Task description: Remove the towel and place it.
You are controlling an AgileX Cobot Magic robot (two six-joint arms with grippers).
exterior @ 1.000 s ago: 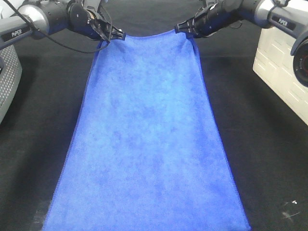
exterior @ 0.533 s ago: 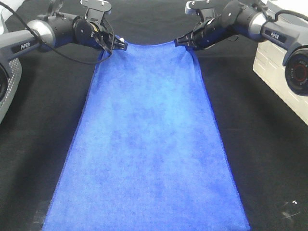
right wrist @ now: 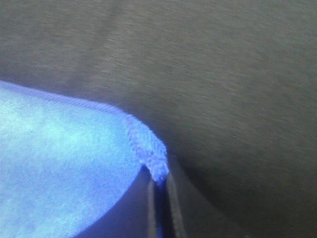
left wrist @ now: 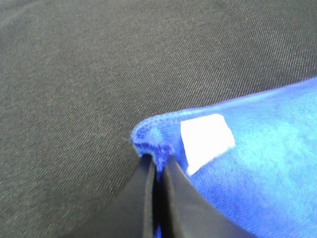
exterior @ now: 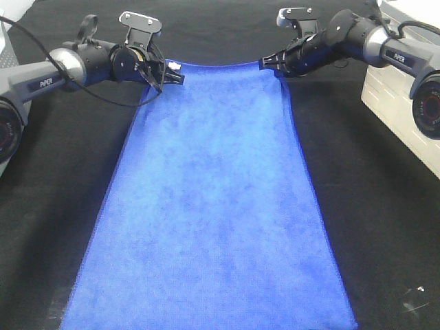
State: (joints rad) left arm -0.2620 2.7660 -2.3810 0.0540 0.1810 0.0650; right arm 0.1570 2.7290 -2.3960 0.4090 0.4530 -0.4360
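The royal-blue towel (exterior: 213,199) stretches from the bottom edge of the exterior high view up to the far middle, held taut by its two far corners. My left gripper (exterior: 176,77) is shut on the far-left corner, which carries a small white tag (left wrist: 205,139); the black fingers (left wrist: 148,198) pinch the stitched hem. At the far-right corner my right gripper (exterior: 266,63) is shut on the towel (right wrist: 64,148), its fingers (right wrist: 161,208) closed on the rolled edge.
A black cloth (exterior: 371,206) covers the table under the towel. A white ribbed box (exterior: 402,103) stands at the right edge. A grey perforated basket sits at the left edge.
Both grippers have moved down in the view, toward the table, with the towel's far corners in them. The far hem now sits lower and the tag shows at the left corner.
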